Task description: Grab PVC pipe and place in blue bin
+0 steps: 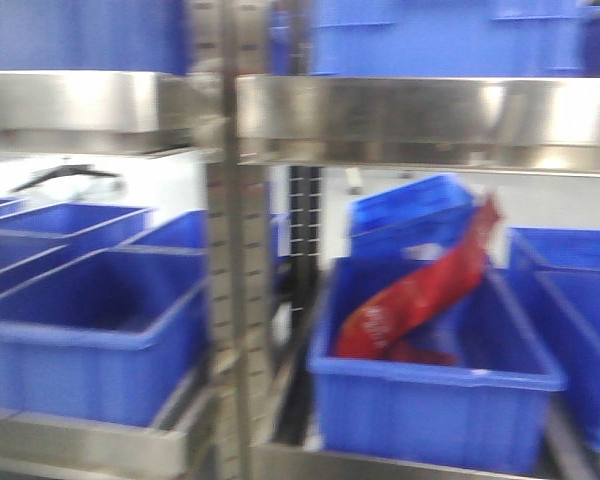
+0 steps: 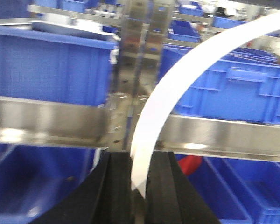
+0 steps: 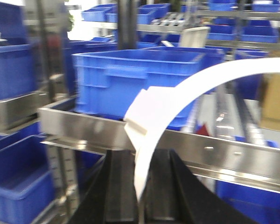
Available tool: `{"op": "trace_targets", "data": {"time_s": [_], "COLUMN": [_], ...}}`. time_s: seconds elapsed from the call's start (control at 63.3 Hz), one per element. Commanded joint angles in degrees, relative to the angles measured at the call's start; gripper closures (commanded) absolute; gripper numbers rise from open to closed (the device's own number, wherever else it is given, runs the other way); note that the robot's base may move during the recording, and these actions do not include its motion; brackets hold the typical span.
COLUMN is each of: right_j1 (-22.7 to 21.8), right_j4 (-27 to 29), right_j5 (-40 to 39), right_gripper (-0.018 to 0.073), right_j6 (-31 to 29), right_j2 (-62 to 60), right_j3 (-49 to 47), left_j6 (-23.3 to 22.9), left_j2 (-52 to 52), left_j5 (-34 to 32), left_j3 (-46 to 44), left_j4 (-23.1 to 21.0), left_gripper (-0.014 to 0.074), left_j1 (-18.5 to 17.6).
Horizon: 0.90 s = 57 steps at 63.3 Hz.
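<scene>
we are holding nothing in our left gripper [image 2: 140, 193] at lower centre, right gripper [image 3: 140, 200] empty likewise, blue bin [image 1: 430, 410] sitting lower right, holding a red packet [image 1: 420, 300]

Left pincer [image 2: 140, 158] and right pincer [image 3: 141, 156] sit closed (level).
</scene>
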Motion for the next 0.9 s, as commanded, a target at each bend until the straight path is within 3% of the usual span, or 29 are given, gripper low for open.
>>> {"op": "trace_targets", "data": {"time_s": [0.0, 0.885], "right_j1": [0.01, 0.01], "right_j4": [-0.62, -0.62], "right_j5": [-1.31, -1.44], "right_gripper": [0.0727, 0.0727], "right_j6": [-0.16, -0.16], "right_j2": [0.29, 0.34], "right_j3": [-0.46, -0.46], "left_j6": [0.04, 0.04], "left_j2": [-0.21, -0.21], "left_j5": [-1.19, -1.19], "left_j3": [-0.06, -0.06], "left_j4": [0.00, 0.00], "left_gripper": [0.0707, 0.0707], "left_j1": [0.12, 0.12]}}
